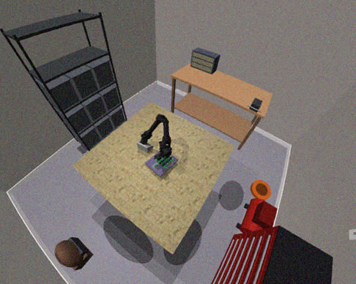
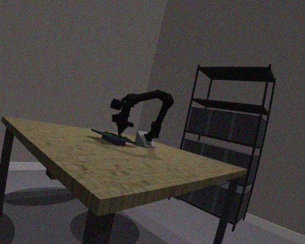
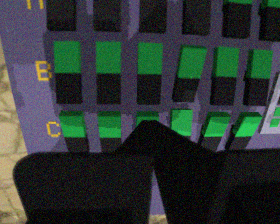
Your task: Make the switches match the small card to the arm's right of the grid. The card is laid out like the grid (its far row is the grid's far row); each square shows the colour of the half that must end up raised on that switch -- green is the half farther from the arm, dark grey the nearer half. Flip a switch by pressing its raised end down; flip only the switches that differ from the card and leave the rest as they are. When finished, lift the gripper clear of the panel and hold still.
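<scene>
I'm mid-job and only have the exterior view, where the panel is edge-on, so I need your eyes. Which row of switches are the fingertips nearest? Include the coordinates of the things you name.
Observer: In the wrist view, the closed gripper [image 1: 162,158] [image 2: 119,135] [image 3: 148,127] is at row C [image 3: 53,130], its tips over the third switch from the left.
Operator: Can you see the small card from there?
Observer: Only its edge. The card [image 3: 272,120] is cut off at the right of the wrist view, so I can't read its full pattern.
Operator: And how does the printing mark the row above?
Observer: A yellow letter B [image 3: 43,71] stands left of that row, on the purple panel [image 1: 160,172] [image 2: 113,140] [image 3: 20,85].
</scene>
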`<state>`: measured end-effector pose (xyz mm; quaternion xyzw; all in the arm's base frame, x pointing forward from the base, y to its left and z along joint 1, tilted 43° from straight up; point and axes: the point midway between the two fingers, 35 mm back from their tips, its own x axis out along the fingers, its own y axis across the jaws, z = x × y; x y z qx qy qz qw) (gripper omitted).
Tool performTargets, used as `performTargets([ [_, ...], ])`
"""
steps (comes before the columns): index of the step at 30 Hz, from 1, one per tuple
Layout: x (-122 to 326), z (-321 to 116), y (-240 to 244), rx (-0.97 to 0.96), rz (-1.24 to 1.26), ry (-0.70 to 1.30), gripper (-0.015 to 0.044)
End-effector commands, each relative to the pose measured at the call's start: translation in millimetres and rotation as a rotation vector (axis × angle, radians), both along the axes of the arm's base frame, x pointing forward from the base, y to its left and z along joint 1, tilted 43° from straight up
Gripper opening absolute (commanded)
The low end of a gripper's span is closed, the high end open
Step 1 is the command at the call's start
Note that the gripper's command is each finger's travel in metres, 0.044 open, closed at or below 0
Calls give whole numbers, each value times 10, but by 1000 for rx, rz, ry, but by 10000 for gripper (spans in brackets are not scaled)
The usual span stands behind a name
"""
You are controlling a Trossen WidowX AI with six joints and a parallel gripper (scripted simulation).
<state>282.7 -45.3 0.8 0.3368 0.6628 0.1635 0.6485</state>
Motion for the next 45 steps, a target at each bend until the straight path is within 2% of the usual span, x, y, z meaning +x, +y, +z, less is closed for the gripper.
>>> performTargets([
  [1,-6,-6,9,4,-4,4,0],
  [45,-2,-38,38,4,-4,4,0],
])
